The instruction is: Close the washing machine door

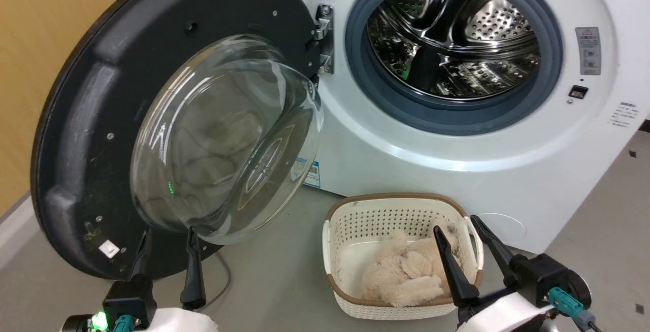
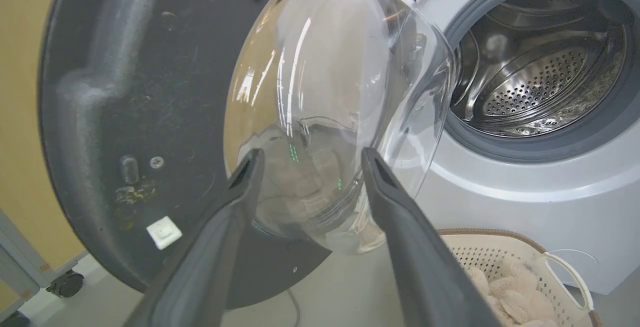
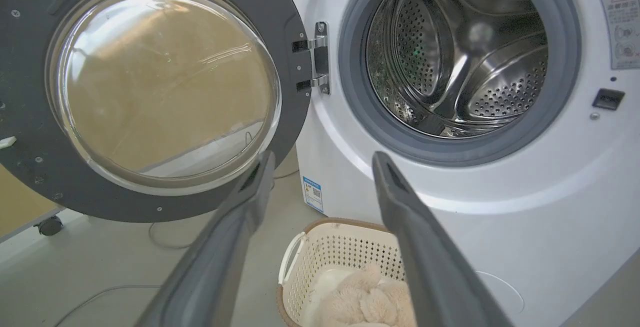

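Your door (image 1: 91, 119) hangs wide open on its hinge (image 1: 323, 37) at the left of the machine (image 1: 457, 169), its inner face and glass bowl (image 1: 223, 139) turned toward you. That leaves the drum (image 1: 452, 42) fully exposed inside the gasket (image 1: 457, 116). The latch slot (image 1: 578, 91) waits on the far side of the opening, to your right.

Your left gripper (image 1: 169, 231) sits low at the door's bottom edge, fingers spread with nothing between them. In the left wrist view the fingers (image 2: 235, 202) frame the underside of the bowl, though you cannot tell whether they touch it. Since the inner face looks at you, I judge that pressing on it would only open the door further. You will likely need to reach behind the free left edge and bring it round toward the slot.

Your right gripper (image 1: 457, 224) hovers over the basket (image 1: 401, 199), fingers apart and empty, and seems to have no part in this step.

The basket stands on the floor (image 1: 274, 281) just in front of the machine, below the opening, and holds a cream plush toy (image 1: 401, 278). The drum shows bare steel, with no laundry in the part you can see. The basket may lie near the door's sweep, so judge that clearance before you swing
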### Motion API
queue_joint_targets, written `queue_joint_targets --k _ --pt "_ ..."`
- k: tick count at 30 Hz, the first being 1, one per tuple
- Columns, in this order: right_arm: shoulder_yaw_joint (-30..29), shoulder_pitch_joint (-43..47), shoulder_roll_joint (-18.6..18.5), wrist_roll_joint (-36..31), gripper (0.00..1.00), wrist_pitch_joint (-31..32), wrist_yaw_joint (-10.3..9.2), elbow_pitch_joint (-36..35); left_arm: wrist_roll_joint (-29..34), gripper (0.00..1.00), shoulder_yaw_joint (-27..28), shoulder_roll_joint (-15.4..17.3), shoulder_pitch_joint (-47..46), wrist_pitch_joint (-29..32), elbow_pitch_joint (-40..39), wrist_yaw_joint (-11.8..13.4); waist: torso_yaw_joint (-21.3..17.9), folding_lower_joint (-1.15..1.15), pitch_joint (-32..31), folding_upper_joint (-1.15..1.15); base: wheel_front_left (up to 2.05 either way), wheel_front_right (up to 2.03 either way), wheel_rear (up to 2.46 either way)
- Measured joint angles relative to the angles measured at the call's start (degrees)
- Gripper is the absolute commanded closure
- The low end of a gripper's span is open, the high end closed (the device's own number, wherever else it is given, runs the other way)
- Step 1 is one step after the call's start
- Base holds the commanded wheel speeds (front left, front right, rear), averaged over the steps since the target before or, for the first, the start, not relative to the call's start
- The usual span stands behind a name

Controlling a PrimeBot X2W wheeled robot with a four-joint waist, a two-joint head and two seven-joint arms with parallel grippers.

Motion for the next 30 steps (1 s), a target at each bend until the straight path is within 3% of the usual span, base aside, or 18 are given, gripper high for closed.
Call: queue_joint_targets --k 30 --pt "4.88 -2.82 -0.36 3.23 0.0 -3.55 0.0 3.59 -1.43 0.0 1.74 -0.01 2.4 -3.54 -2.22 2.31 7.4 0.0 0.44 0.0 0.0 0.0 0.0"
